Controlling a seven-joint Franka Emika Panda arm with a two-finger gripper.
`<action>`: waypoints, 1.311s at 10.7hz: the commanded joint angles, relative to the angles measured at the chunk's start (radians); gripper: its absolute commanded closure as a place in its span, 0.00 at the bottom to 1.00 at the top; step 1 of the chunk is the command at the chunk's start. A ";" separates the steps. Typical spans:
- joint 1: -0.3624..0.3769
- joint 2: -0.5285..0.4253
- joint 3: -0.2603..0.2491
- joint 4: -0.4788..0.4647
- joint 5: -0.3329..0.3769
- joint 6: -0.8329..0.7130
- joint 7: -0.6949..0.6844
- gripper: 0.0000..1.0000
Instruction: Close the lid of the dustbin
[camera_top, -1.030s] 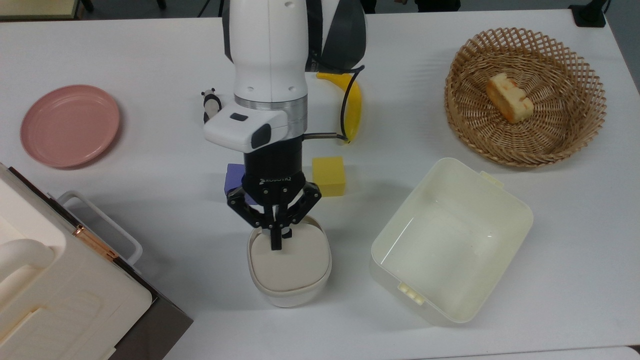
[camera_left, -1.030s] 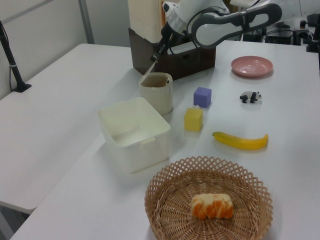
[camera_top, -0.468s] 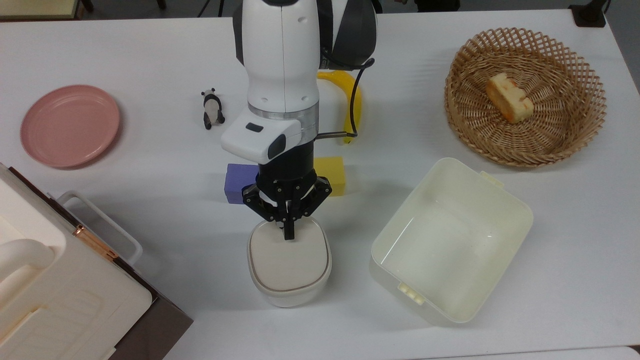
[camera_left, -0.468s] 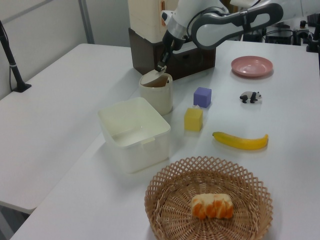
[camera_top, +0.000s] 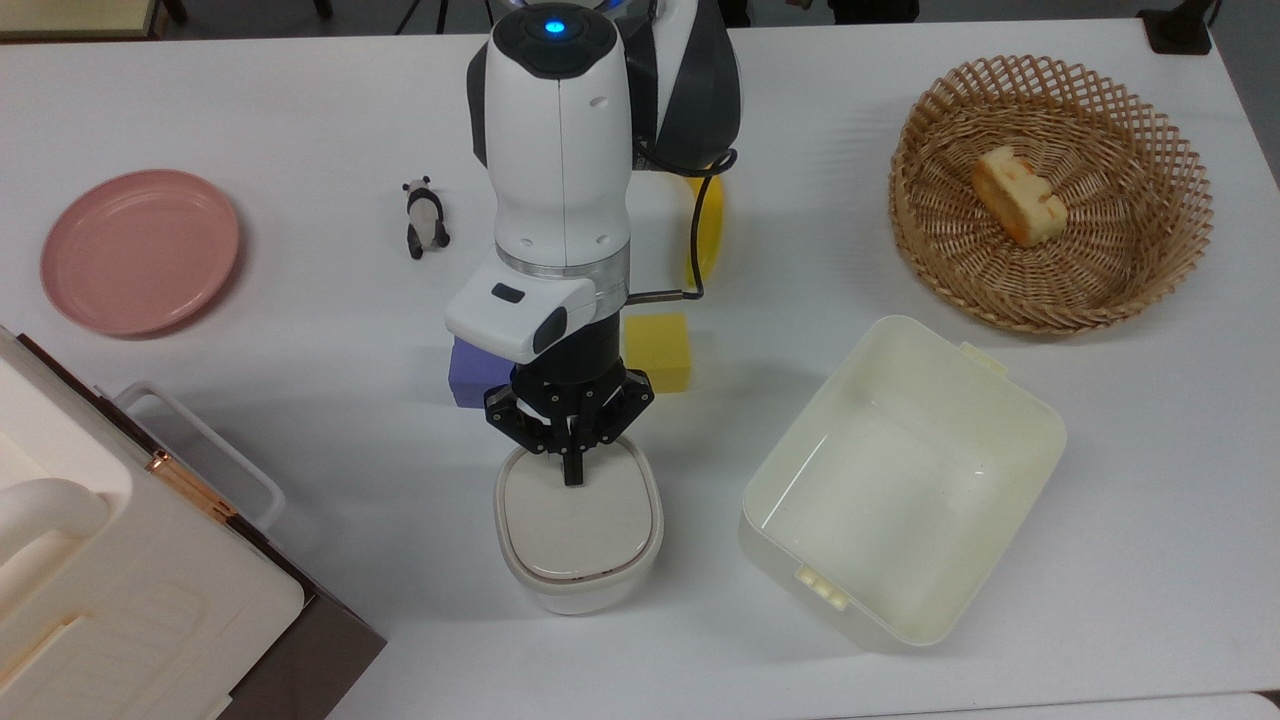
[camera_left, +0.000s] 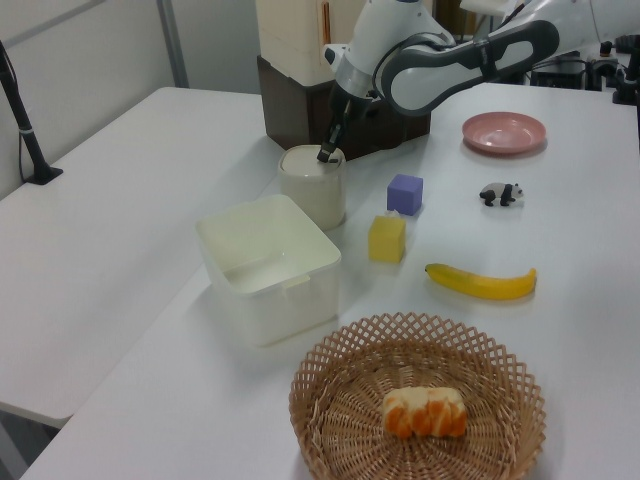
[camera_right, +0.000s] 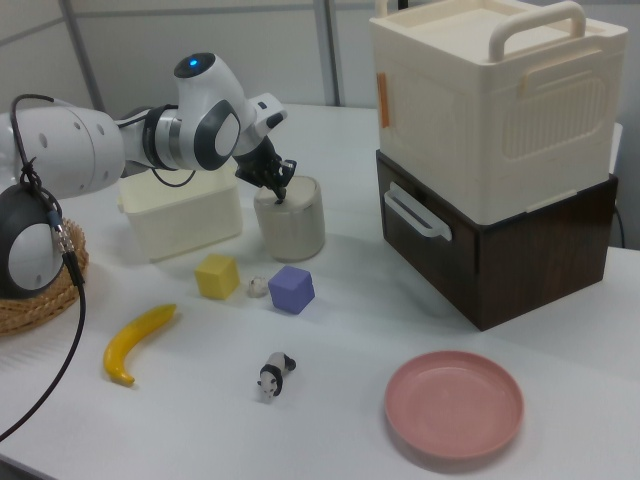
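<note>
Lying flat under tool (camera_top: 572, 478): lid (camera_top: 575, 525)

Robotics lab test bench.
White table (camera_top: 300, 120) carrying unrelated props: wicker basket (camera_top: 1050, 190), toy panda (camera_top: 424, 216), coloured foam cubes (camera_right: 254, 282), pink plate (camera_top: 139, 250); a Franka arm (camera_left: 450, 55) mounted at the table; plain partition walls (camera_right: 150, 40).

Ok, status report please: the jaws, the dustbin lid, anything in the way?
Gripper shut, tip on the lid. Lid lies flat on the dustbin, looks closed. Purple cube and yellow cube stand beside the bin, apart.
</note>
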 joint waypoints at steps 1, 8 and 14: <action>-0.014 0.025 0.005 -0.020 -0.012 -0.016 -0.034 1.00; -0.013 -0.137 0.005 -0.024 0.002 -0.224 -0.030 1.00; -0.014 -0.401 -0.004 -0.152 -0.004 -0.654 -0.010 1.00</action>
